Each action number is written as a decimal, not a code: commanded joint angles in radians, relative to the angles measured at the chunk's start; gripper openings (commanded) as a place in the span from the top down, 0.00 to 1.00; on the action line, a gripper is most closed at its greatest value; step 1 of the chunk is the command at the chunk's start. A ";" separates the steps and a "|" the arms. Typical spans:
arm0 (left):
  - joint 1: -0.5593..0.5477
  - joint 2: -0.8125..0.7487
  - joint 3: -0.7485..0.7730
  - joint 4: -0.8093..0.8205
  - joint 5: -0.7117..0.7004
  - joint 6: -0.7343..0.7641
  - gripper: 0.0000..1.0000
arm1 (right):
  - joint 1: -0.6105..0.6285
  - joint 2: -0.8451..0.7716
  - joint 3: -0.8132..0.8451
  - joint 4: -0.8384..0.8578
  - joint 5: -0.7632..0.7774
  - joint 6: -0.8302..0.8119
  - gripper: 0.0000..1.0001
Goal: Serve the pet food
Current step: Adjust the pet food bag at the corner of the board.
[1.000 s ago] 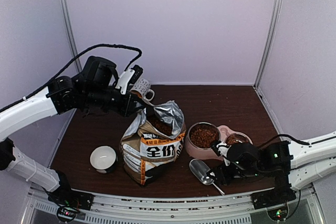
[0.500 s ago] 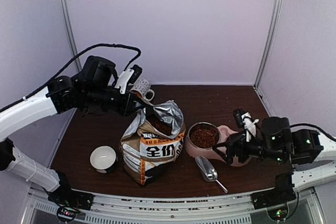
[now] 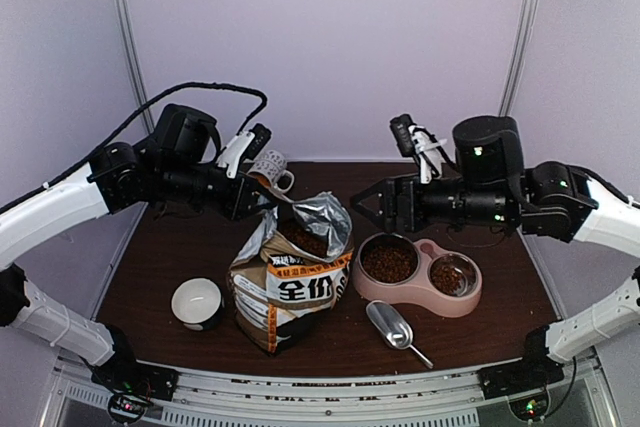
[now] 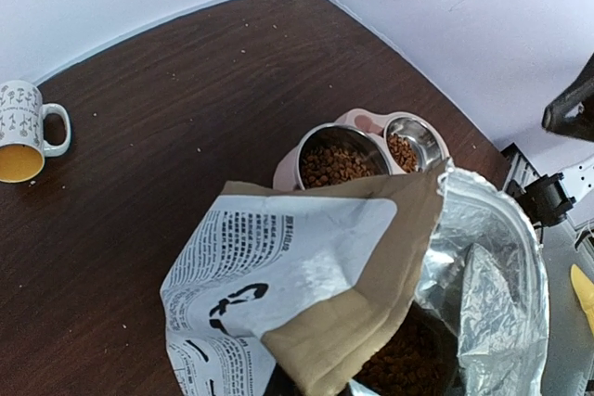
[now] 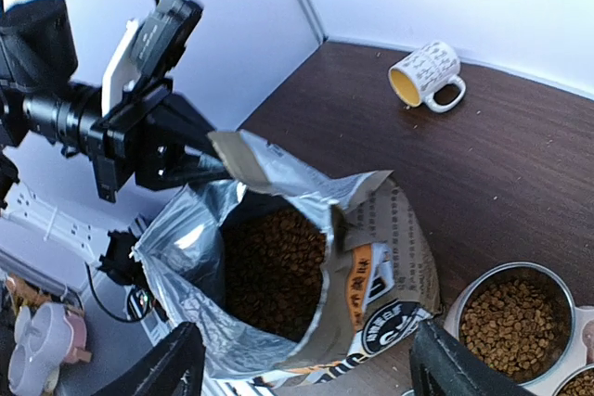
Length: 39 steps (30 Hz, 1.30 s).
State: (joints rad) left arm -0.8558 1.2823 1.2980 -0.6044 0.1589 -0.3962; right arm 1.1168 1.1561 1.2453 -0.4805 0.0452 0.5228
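The pet food fills the larger steel cup of the pink double bowl, and some lies in the smaller cup. More pet food shows inside the open printed bag. My left gripper is shut on the bag's top edge and holds the flap up. Raised above the bowl, just right of the bag's mouth, my right gripper is open and holds nothing; its fingers stand wide. The metal scoop lies on the table in front of the bowl.
A white bowl sits left of the bag near the front. A patterned mug lies on its side at the back left, behind my left arm. White walls close the table on three sides.
My right gripper opened and left the scoop on the table, then rose and swung back and left to above the bowl. The left arm and the bag stayed put.
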 commanded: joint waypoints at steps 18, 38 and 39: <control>0.011 -0.037 0.185 0.148 0.229 0.221 1.00 | 0.090 0.506 0.499 -0.415 0.318 -0.141 0.86; 0.016 -0.022 0.258 0.051 0.289 0.287 0.42 | 0.183 0.388 0.436 -0.295 0.277 0.171 1.00; 0.015 -0.046 0.238 0.054 0.256 0.282 0.31 | 0.183 0.391 0.436 -0.291 0.292 0.179 1.00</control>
State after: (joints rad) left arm -0.8379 1.3418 1.5528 -0.6971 0.4740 -0.1017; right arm 1.2957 1.5650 1.6924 -0.9592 0.2897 0.6083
